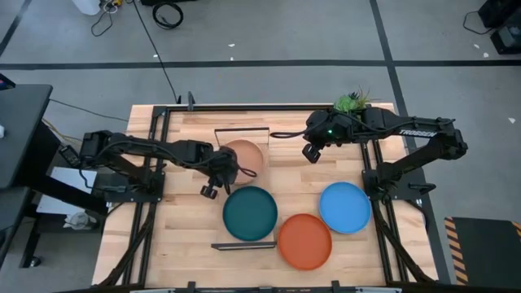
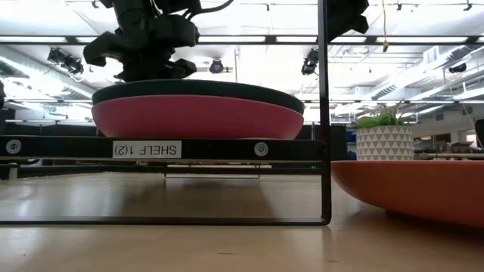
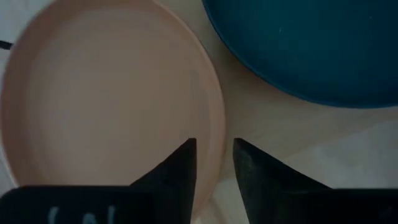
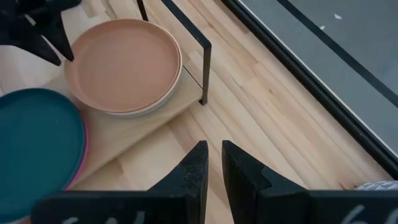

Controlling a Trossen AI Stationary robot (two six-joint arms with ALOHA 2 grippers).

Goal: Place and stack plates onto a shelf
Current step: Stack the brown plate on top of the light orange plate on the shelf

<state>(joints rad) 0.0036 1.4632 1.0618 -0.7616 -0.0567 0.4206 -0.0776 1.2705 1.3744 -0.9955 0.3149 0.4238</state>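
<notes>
The shelf (image 1: pixel 241 244) runs from the near to the far side of the table's middle. On its far part a peach-terracotta plate (image 1: pixel 247 155) lies on a paler plate (image 4: pixel 140 107). On its near part a dark teal plate (image 1: pixel 251 213) lies on a magenta plate (image 2: pixel 197 117). A red-orange plate (image 1: pixel 305 241) and a bright blue plate (image 1: pixel 345 207) rest flat on the table to the right. My left gripper (image 3: pixel 214 144) is opening at the peach plate's left rim. My right gripper (image 4: pixel 214 146) hovers slightly open above bare table, right of the shelf's far end. My left gripper straddles the peach-terracotta plate's rim (image 3: pixel 216 163) on the side nearest the teal plate, one finger (image 3: pixel 181 168) inside the plate and one outside. The fingers come from above and from the table's left. The plate lies flat on the paler plate below it.
A potted plant (image 1: pixel 354 102) stands at the table's far right, close behind my right arm. The shelf's thin black uprights (image 4: pixel 205 68) rise at its corners. Bare wood shows left of the shelf and between the shelf's far end and the right arm.
</notes>
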